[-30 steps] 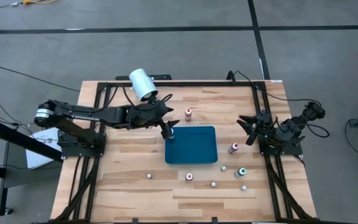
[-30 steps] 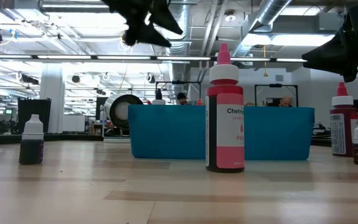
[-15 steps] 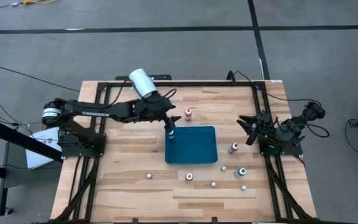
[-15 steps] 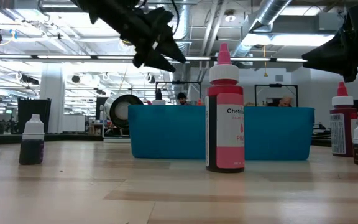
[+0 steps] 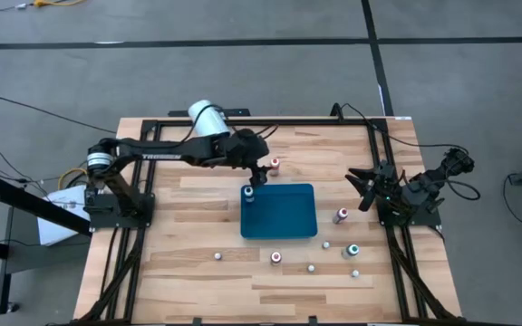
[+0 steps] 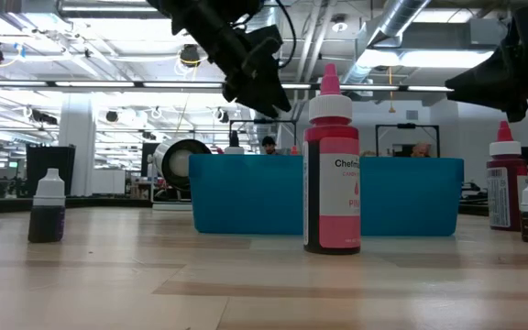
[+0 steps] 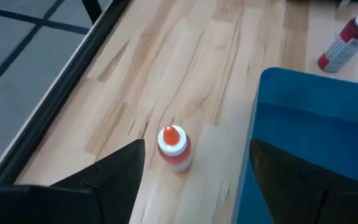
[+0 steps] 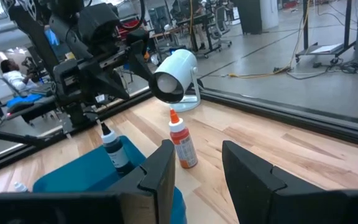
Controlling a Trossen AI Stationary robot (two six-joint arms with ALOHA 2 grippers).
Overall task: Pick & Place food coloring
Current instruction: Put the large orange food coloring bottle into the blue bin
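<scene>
Left gripper (image 5: 263,168): fingers spread wide, empty, poised above an orange-capped food coloring bottle (image 7: 174,147) just beside the teal tray (image 5: 284,226). Dark bottle (image 5: 248,193) stands in the tray's corner; others lie scattered on the table (image 5: 179,244). Right gripper (image 5: 362,186): narrowly parted, empty, at the table's right edge.

High view looks straight down on the table (image 5: 198,263); low view sits at tabletop level; both wrist views share the orange-capped bottle (image 7: 173,147) and teal tray (image 8: 79,171).
</scene>
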